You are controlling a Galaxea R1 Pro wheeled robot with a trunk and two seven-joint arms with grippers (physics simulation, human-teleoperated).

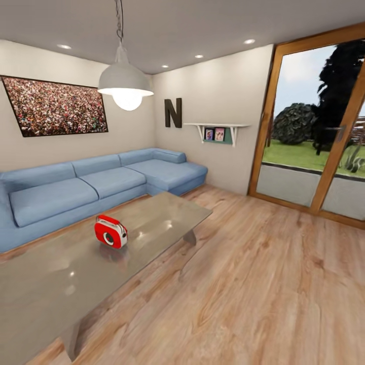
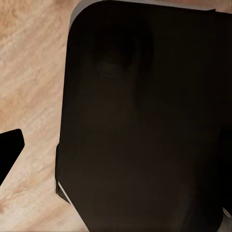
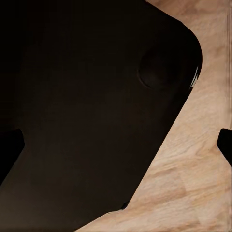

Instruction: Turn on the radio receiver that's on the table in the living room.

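Observation:
The small red radio receiver (image 1: 110, 231), with white trim, a round dark dial and a thin top handle, stands upright near the middle of the low glossy table (image 1: 66, 284). The table stretches from the lower left toward the blue sofa in the living room. In the right wrist view my right gripper (image 3: 116, 145) is open, with dark fingertips (image 3: 10, 147) at both picture edges, over a black robot part and the wood floor. In the left wrist view one dark fingertip (image 2: 9, 151) of my left gripper (image 2: 116, 150) sits far to the side, so it is open. Both grippers hold nothing.
A blue L-shaped sofa (image 1: 101, 182) runs along the wall behind the table. A white pendant lamp (image 1: 125, 83) hangs above it, and a crowd picture (image 1: 56, 106) is on the wall. Glass doors (image 1: 314, 126) stand at the right. Wood plank floor (image 1: 263, 284) spreads to the table's right.

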